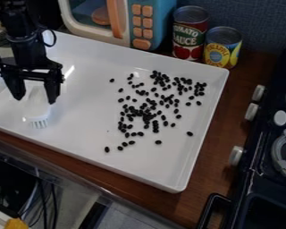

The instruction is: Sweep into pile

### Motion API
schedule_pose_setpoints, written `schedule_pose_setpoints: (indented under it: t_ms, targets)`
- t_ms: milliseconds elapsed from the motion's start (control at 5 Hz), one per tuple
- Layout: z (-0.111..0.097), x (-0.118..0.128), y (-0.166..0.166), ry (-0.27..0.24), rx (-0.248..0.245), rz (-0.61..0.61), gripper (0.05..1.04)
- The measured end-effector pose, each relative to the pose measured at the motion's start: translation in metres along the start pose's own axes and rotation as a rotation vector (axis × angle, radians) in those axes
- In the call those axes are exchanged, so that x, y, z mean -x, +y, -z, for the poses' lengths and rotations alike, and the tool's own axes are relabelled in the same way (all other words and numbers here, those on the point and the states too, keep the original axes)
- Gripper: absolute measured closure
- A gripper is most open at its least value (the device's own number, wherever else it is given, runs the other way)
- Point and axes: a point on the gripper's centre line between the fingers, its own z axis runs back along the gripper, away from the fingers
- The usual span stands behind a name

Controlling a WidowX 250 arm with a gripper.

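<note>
Beans (146, 117): loose scatter, well across the tray (80, 127) from my gripper (35, 100); no single pile. Nearest: a white toothed tool (38, 107) between my fingers, which stand wide apart; no firm hold seen. Step in hand, by my judgement: securing the tool. Next: close on it, carry it past the outermost beans, sweep inward. Farther off, beyond the beans: tall can (191, 31), shorter can (223, 47), both with printed labels; wording not recorded.

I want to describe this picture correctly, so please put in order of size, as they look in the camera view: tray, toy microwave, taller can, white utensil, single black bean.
1. Tray
2. Toy microwave, partly cut off by the edge
3. Taller can
4. White utensil
5. Single black bean
</note>
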Motion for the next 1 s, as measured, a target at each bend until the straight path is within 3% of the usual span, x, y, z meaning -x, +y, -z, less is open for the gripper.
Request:
schedule_pose_setpoints:
  t_ms: [200,600,1000]
  targets:
    - [0.004,-0.004,0.006,-0.002,0.038,-0.072,0.353]
    - [0.004,-0.007,0.010,-0.025,0.048,-0.115,0.357]
    - [0.007,0.000,-0.010,-0.007,0.063,-0.106,0.357]
